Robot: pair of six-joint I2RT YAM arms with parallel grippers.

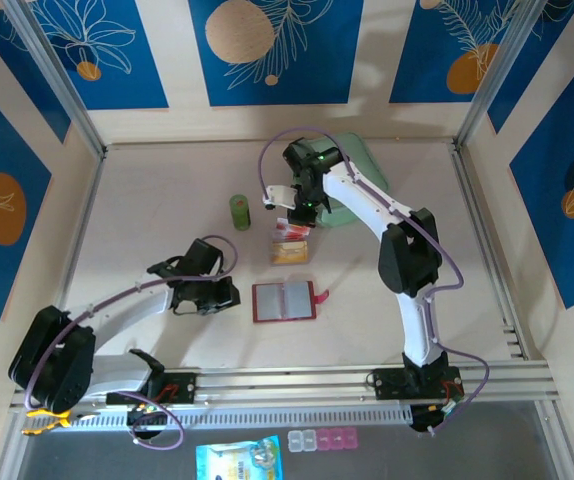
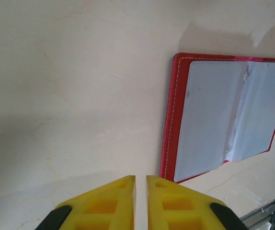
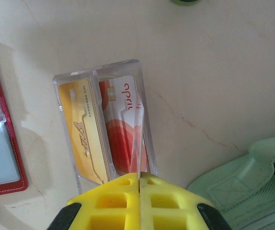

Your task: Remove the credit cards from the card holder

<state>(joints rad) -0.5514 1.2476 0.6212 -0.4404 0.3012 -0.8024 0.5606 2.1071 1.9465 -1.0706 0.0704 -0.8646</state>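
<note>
Table (image 1: 147, 200): one, pale beige, walled on three sides.

Arms: two are counted. The left arm (image 1: 117, 300) is laid low across the near left. The right arm (image 1: 407, 250) is reached far toward the middle.

Mint-green pouch (image 3: 252, 177): one, seen at the far right of middle, partly under the right arm.

Card holder (image 1: 284, 301): one, near the middle of the table, toward the near side, just right of the left arm's end. It is laid flat and spread open. A red cover with pale stitching is noted, with greyish clear sleeves inside and a small pink tab (image 1: 324, 296) at its right edge. No card is made out in the sleeves that are seen.

Credit cards (image 1: 291, 247): two are counted, just far of the holder and apart from it. They are laid side by side inside a clear casing (image 3: 142, 72). One gold card (image 3: 82, 129) and one white card with red circles (image 3: 120, 129) are noted.

Green cylinder (image 1: 240, 211): one, stood left of the cards and slightly farther away.

Left gripper (image 2: 141, 178): the yellow fingers are drawn almost together, with a thin slit between and nothing held.

Right gripper (image 3: 139, 178): clenched over the cards. A thin pale sheet (image 3: 140, 139) is seen edge-on, running up from between the fingers. Whether it is a card or a flap of the casing cannot be told.
</note>
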